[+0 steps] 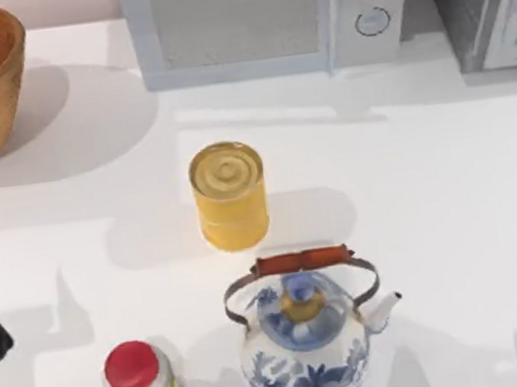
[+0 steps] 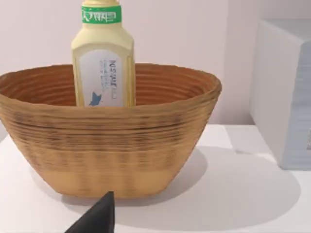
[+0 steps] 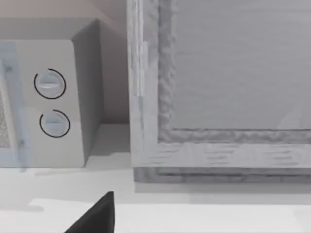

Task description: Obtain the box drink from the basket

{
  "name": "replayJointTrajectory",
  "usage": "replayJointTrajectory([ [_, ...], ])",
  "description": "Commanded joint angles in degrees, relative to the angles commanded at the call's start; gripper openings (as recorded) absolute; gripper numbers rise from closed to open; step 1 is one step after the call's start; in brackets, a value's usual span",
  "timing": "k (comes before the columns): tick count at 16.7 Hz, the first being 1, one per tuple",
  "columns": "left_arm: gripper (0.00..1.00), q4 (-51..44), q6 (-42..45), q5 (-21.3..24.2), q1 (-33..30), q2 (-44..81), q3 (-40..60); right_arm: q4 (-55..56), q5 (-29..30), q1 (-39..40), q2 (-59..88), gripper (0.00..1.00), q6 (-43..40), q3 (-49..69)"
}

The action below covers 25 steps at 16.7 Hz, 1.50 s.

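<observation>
Left wrist view faces the basket (image 2: 109,141) at the table's far left corner; the drink (image 2: 103,53) (a pale yellow bottle, green band) stands upright inside, rising above the rim. One left finger (image 2: 97,218) shows, so whether the claw is open I cannot tell. Best approach: come from above, clear the rim, grip the bottle's body squarely.

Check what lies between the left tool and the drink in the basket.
In the left wrist view, the basket's near wall and bare tabletop separate the left tool from the drink.
</observation>
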<state>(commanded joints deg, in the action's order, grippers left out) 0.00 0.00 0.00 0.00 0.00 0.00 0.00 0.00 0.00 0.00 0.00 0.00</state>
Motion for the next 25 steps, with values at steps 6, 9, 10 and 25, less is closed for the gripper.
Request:
replayJointTrajectory([
  [6, 1.0, 3.1, -0.4, 0.8, 0.7, 5.6, 2.4, 0.0, 0.0, 0.0, 0.0, 1.0, 0.0, 0.0],
  [9, 1.0, 8.6, -0.3, 2.2, 1.7, 15.9, 6.7, 0.0, 0.0, 0.0, 0.0, 1.0, 0.0, 0.0],
  [10, 1.0, 11.0, -0.3, 2.8, 2.2, 20.0, 8.6, 0.0, 0.0, 0.0, 0.0, 1.0, 0.0, 0.0],
  [25, 1.0, 51.9, 0.4, 12.6, 10.5, 93.1, 40.7, 0.0, 0.0, 0.0, 0.0, 1.0, 0.0, 0.0],
])
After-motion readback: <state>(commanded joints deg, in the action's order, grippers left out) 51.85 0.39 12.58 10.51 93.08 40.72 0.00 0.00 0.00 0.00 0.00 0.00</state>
